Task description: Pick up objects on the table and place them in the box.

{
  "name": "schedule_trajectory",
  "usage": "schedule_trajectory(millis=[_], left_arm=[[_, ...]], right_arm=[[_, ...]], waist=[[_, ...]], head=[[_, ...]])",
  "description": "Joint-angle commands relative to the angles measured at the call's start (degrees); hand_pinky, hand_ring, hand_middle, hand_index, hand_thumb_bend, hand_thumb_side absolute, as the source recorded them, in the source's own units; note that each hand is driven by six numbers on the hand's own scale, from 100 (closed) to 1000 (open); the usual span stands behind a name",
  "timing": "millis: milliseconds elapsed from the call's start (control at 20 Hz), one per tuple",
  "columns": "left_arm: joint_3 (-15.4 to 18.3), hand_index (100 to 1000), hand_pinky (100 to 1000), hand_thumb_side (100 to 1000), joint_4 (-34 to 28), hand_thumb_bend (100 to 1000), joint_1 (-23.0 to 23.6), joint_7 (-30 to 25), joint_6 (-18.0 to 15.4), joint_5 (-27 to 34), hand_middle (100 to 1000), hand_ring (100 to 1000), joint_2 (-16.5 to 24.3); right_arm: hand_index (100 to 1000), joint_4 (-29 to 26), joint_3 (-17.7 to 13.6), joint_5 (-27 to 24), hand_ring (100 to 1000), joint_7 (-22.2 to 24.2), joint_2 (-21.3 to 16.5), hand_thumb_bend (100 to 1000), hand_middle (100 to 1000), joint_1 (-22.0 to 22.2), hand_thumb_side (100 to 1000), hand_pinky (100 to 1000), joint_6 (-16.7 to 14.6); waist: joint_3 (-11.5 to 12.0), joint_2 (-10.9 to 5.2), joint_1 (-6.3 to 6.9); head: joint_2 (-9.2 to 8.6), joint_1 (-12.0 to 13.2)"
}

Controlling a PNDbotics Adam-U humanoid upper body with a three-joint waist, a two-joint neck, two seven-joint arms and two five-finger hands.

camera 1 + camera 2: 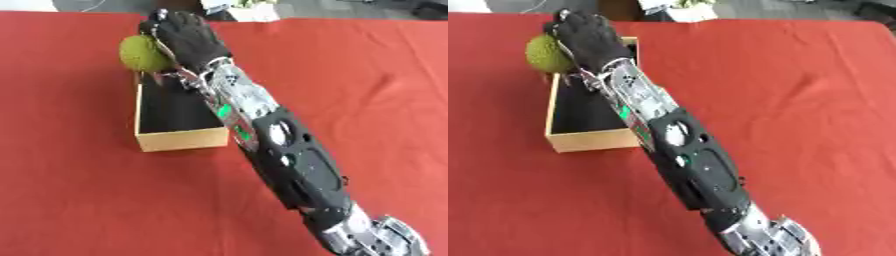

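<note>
A round, rough-skinned green ball [142, 52] hangs at the far left corner of the box, partly over its left wall. My right hand [188, 35], in a black glove, is seen from the back with its fingers curled round the ball's right side. The arm runs from the lower right corner diagonally up across the box. The box [182, 140] is a shallow wooden tray with a black inside; what shows of its floor is bare, and the forearm hides its right wall. My left hand is in no view.
A red cloth [367, 100] covers the whole table, with a slight crease at the right [802, 82]. Beyond the far edge lie a grey floor and some white things [680, 10].
</note>
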Motion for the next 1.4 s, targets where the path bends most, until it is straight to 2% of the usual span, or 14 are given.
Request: schedule_trajectory(millis=[50,150,300,400,450,600,650,750,850,900,950,1050,1250,1400], left_arm=[[0.19,654,552,694,-0.85,144,-0.27,-0.19,0.33,0.14,708,625,0.73],[0.24,654,552,694,-0.85,144,-0.24,-0.24,0.47,0.11,708,625,0.59],[0.25,653,553,695,-0.85,144,-0.19,-0.32,0.6,0.06,708,625,0.48],[0.25,653,553,695,-0.85,144,-0.2,-0.37,0.66,0.06,708,625,0.42],[0.25,653,552,695,-0.85,144,-0.21,-0.38,0.7,0.06,708,625,0.4],[0.17,653,552,696,-0.85,143,-0.14,-0.54,0.81,0.02,707,624,0.32],[0.16,653,552,696,-0.85,143,-0.12,-0.58,0.85,0.02,708,625,0.28],[0.17,652,552,696,-0.85,143,-0.02,-0.62,0.94,0.0,707,624,0.2],[0.17,652,553,696,-0.85,143,0.0,-0.65,0.97,-0.01,707,625,0.18],[0.14,652,553,696,-0.85,143,-0.02,-0.69,0.98,-0.02,707,624,0.19],[0.12,652,553,697,-0.85,143,-0.03,-0.72,1.01,-0.03,707,624,0.16],[0.12,652,553,697,-0.85,143,-0.02,-0.77,1.12,-0.03,705,622,0.09],[0.08,652,553,698,-0.85,142,-0.02,-0.87,1.34,0.01,705,622,0.02],[0.04,652,553,698,-0.85,142,0.02,-1.01,1.44,0.0,705,622,-0.02]], right_arm=[[632,-0.1,-1.76,-6.72,561,4.29,-1.38,100,492,-2.42,100,572,-4.98],[631,0.74,-2.79,-8.46,562,6.36,-2.03,100,493,-2.98,100,574,-6.61],[641,1.94,-3.61,-8.57,577,7.62,-2.48,100,506,-3.1,100,603,-6.84],[700,2.63,-3.7,-7.98,638,8.78,-2.6,100,564,-3.06,100,662,-7.3],[754,2.89,-3.72,-7.48,699,9.74,-2.68,100,619,-3.08,100,709,-7.79],[852,2.93,-4.32,-3.29,802,13.05,-2.98,102,752,-3.27,100,800,-8.63],[871,2.8,-4.6,-1.76,824,13.68,-3.0,127,776,-3.29,100,819,-8.45],[823,2.25,-5.27,0.92,799,13.81,-3.06,113,750,-3.24,100,798,-7.43],[890,1.95,-5.55,2.68,855,13.34,-3.04,110,813,-3.07,100,841,-6.09],[925,2.12,-5.36,2.9,890,13.97,-3.0,122,846,-3.01,100,874,-6.5],[943,2.17,-5.21,2.95,911,15.05,-3.03,144,864,-3.02,193,906,-7.48],[950,1.82,-5.32,3.18,932,17.2,-3.16,208,871,-3.1,217,943,-9.44],[968,1.64,-5.85,4.72,942,20.98,-3.38,306,874,-3.35,100,965,-11.82],[979,1.54,-6.29,4.79,943,22.21,-3.34,306,875,-3.25,100,965,-12.17]], waist=[[0.21,-0.82,0.51],[0.25,-0.75,0.49],[0.25,-0.69,0.45],[0.22,-0.68,0.43],[0.2,-0.67,0.43],[0.09,-0.67,0.5],[0.07,-0.67,0.52],[0.0,-0.69,0.55],[-0.06,-0.7,0.58],[-0.08,-0.69,0.58],[-0.11,-0.68,0.59],[-0.17,-0.65,0.59],[-0.31,-0.65,0.62],[-0.37,-0.67,0.64]], head=[[-0.71,0.17],[-0.78,0.2],[-0.76,0.27],[-0.78,0.24],[-0.8,0.24],[-0.81,0.18],[-0.83,0.15],[-0.87,0.12],[-0.92,0.13],[-0.94,0.15],[-0.96,0.17],[-0.99,0.17],[-0.96,0.01],[-1.04,-0.08]])
